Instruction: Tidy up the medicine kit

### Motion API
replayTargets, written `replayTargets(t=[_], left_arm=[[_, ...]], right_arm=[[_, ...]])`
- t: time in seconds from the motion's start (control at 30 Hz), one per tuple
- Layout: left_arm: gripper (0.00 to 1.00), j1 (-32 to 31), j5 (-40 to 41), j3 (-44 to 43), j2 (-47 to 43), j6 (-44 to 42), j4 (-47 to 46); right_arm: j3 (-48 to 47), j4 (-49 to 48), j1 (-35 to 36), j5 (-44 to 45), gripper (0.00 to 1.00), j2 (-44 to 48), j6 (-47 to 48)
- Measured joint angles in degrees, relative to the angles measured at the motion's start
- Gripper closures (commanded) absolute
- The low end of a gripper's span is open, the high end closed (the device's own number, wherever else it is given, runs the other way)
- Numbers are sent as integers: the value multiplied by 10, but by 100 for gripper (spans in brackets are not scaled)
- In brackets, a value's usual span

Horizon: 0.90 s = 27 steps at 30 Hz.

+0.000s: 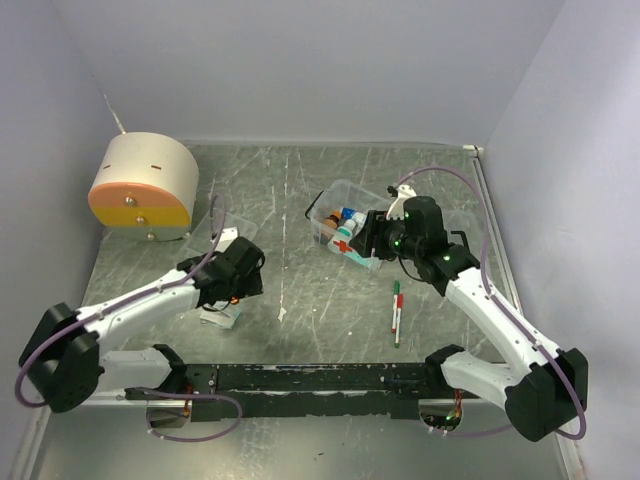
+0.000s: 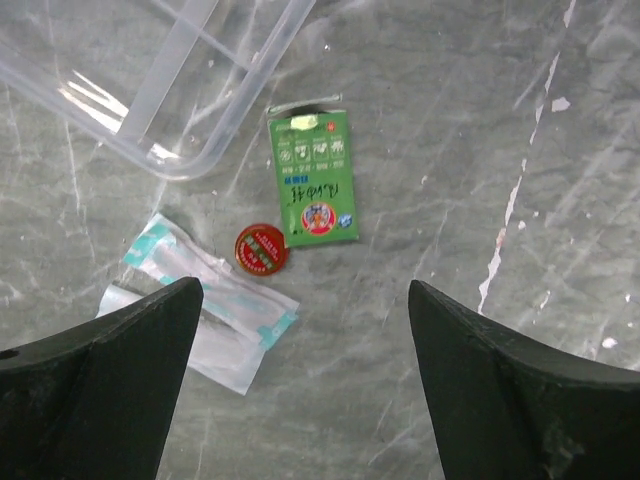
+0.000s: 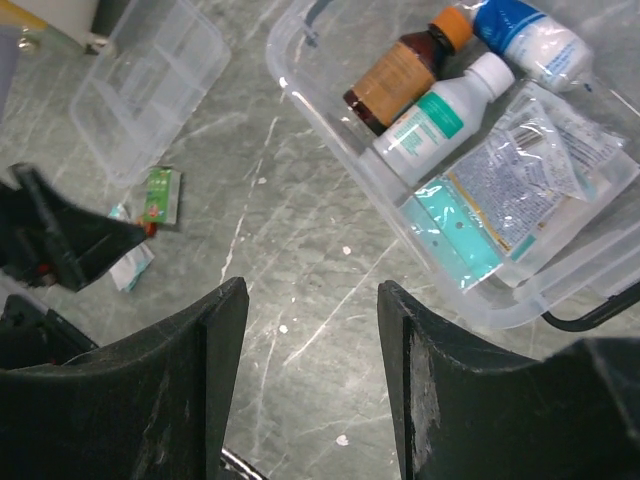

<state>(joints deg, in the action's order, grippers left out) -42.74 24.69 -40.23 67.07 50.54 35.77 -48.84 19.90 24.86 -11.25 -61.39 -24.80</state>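
Because its top stands open, the medicine kit [image 1: 322, 200] shows what lies inside: a brown bottle [image 3: 400, 72], a green-labelled white bottle [image 3: 440, 115], a blue-capped bottle [image 3: 530, 35] and flat packets [image 3: 525, 175]. It rests on the surface [image 1: 300, 340] on the right arm's side. In the overhead view its long axis runs diagonally from far left to near right, with the red cross on the wall facing the arm bases. Right beside the kit hangs the right tool [image 3: 312, 300], fingers apart and empty, probably placed to steady the kit or reach in. Well left of the kit lies the clear compartment tray [image 2: 160, 90]. A green sachet [image 2: 313, 178], a small red tin [image 2: 261, 249] and wrapped dressings [image 2: 215, 290] lie loose near that tray. The left tool [image 2: 305, 340] hovers over them, wide open and holding nothing, likely lining up a pick. Two pens lie on the kit's near side.
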Motion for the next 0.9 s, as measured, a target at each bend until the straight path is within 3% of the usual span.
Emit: replayTargets(t=[0.17,0.53,0.9], left_arm=[[1,13,0,-38,79,-21,-14],[35,39,-4,-64,155,-57,-38],[41,63,-31,-64,181,-72,-76]], right_arm=[[17,-20,0,-42,45,19,1],[56,-80,3,-105,46,24,-29],[83,-156,6,-185,46,38,-60]])
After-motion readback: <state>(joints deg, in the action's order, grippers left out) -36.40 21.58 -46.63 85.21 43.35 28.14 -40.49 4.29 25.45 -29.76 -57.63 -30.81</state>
